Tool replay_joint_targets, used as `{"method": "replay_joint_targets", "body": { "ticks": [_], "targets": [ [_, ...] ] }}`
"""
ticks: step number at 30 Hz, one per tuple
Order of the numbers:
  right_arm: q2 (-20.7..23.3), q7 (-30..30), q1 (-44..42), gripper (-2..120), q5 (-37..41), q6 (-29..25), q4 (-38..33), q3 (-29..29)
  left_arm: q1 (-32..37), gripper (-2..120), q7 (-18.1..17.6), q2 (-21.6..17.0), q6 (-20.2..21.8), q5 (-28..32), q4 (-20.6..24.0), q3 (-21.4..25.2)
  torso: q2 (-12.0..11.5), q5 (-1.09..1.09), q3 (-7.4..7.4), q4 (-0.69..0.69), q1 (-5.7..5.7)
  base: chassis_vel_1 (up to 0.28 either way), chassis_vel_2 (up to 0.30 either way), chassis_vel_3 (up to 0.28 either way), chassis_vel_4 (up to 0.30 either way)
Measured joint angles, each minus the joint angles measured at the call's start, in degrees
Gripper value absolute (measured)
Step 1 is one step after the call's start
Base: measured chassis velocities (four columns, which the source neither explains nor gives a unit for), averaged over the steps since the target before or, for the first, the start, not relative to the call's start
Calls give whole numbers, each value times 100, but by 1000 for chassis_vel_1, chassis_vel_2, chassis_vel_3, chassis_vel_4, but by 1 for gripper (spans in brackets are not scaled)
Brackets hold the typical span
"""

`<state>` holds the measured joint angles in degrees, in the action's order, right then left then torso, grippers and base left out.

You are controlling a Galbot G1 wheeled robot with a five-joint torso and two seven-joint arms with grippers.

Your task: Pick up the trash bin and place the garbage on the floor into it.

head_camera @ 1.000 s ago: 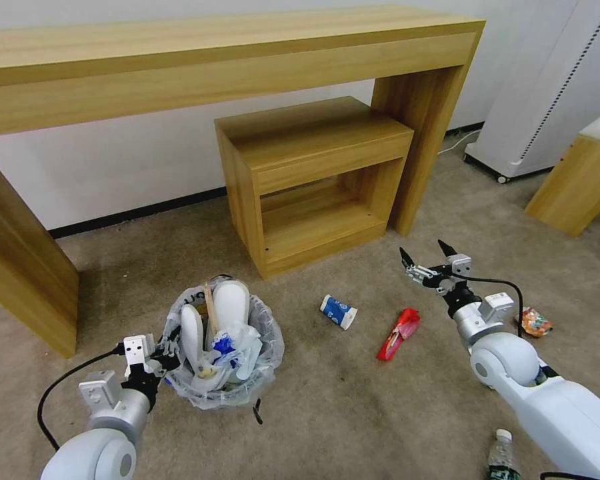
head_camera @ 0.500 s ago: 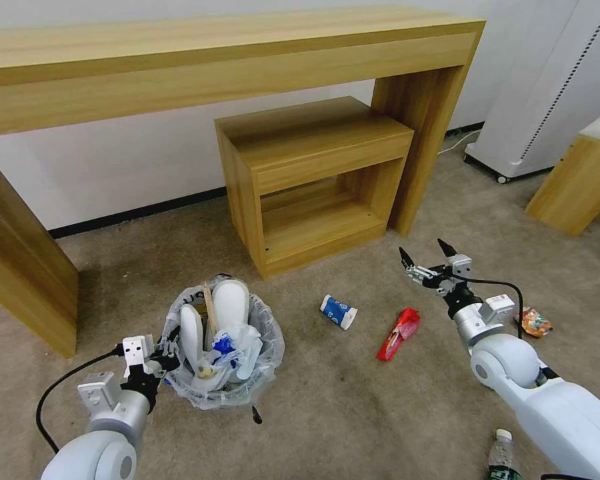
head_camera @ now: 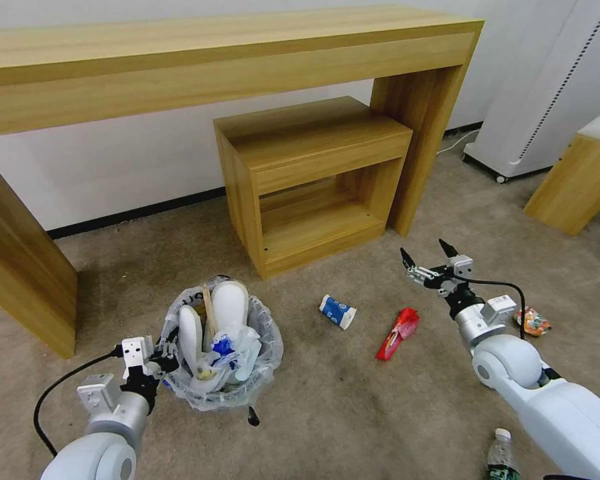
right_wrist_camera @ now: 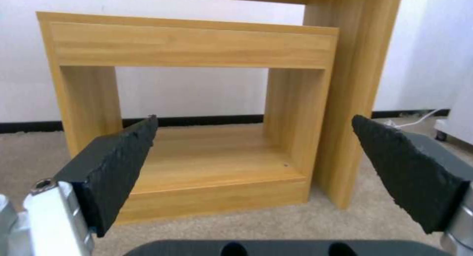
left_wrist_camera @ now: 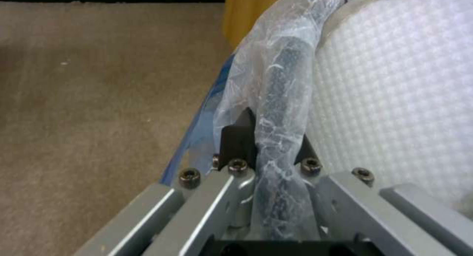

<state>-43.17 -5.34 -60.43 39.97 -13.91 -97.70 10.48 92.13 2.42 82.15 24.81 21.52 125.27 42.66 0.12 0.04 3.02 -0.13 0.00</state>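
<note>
The trash bin (head_camera: 268,347), small, round and lined with a clear crinkly bag, is at the lower left. It holds white slippers (head_camera: 231,305), a wooden stick (head_camera: 209,301) and a blue mask (head_camera: 221,345). My left gripper (head_camera: 167,356) is shut on its left rim; in the left wrist view the fingers (left_wrist_camera: 235,143) pinch the bag-wrapped rim (left_wrist_camera: 278,101). My right gripper (head_camera: 428,257) hovers open and holds nothing, with the small cabinet beyond its fingers (right_wrist_camera: 118,163). The garbage on the carpet is a blue-white carton (head_camera: 338,311), a red wrapper (head_camera: 398,333), a yellow wrapper (head_camera: 533,322) and a green bottle (head_camera: 501,457).
A small open wooden cabinet (head_camera: 313,180) stands under a long wooden table (head_camera: 180,60) against the wall. The table's left leg (head_camera: 20,280) is close to the bin. A white appliance (head_camera: 547,87) and a wooden block (head_camera: 573,183) stand at the right.
The bin and my left gripper sit in about the same place in the view as a second ago. My right gripper stays open in about the same spot.
</note>
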Motion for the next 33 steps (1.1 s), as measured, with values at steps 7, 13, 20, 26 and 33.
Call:
{"method": "replay_joint_targets", "body": {
  "ticks": [7, 13, 20, 26, 33],
  "targets": [
    [5, 18, 13, 100, 2, 0, 26, 4, -13, 3, 1, 0, -2, 5, -2, -2, 0, 0, 0, -1, 0, -51, -46, -52, -57],
    [-7, 28, 11, 100, -12, -4, 59, 5, -25, 3, 0, 0, -20, 20, -25, -4, 0, 0, 0, -1, 0, -56, -63, -62, -63],
    [-26, 60, 18, 100, -31, -24, 103, -1, -37, 3, 4, -5, -34, 27, -58, -7, 0, 0, 0, -2, 0, -11, -16, -11, -10],
    [-16, 54, 35, 100, 26, -20, 100, -8, -47, 3, -7, -13, -39, 32, -91, -27, 0, 0, 0, 0, 0, 0, 0, 0, 0],
    [94, 52, 13, 100, 135, -2, 73, 74, -74, 3, -11, -12, -40, 21, -134, -43, 0, 1, 0, -1, 0, 0, 0, 0, 0]
  ]
}}
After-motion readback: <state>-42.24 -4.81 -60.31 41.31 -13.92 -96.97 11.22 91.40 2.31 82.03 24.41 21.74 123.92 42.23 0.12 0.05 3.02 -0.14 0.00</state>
